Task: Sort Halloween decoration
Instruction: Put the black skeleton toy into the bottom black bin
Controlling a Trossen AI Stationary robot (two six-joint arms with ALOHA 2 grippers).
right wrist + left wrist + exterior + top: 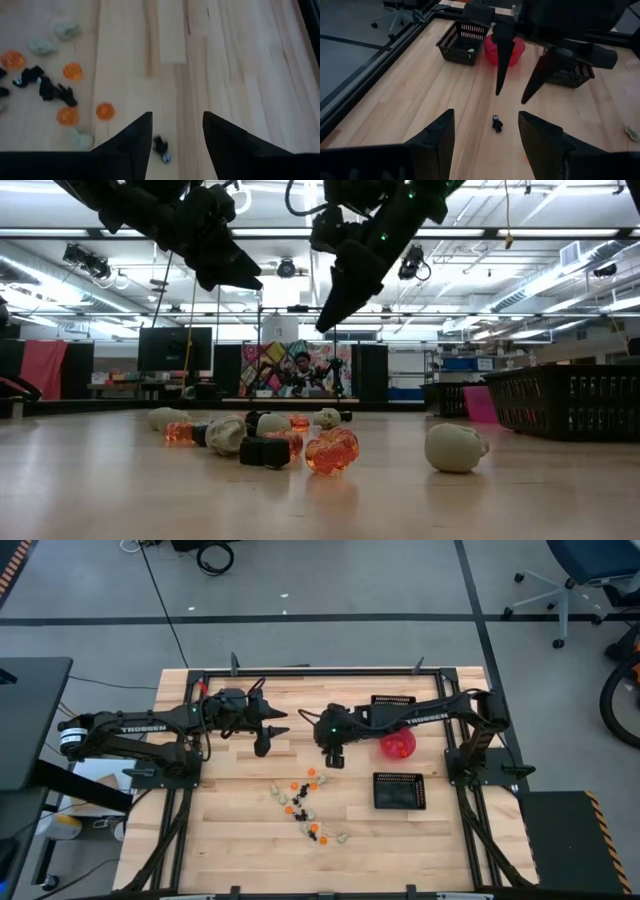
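Low view shows me the Halloween decoration scattered across the near table. Just beyond, my right gripper hangs empty above one stray black trinket, fingers apart. My left gripper waits alongside, fingers spread, empty.

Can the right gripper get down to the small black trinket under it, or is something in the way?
Probably yes. The right gripper is open above the black trinket, which lies alone on bare table, apart from the other trinkets.
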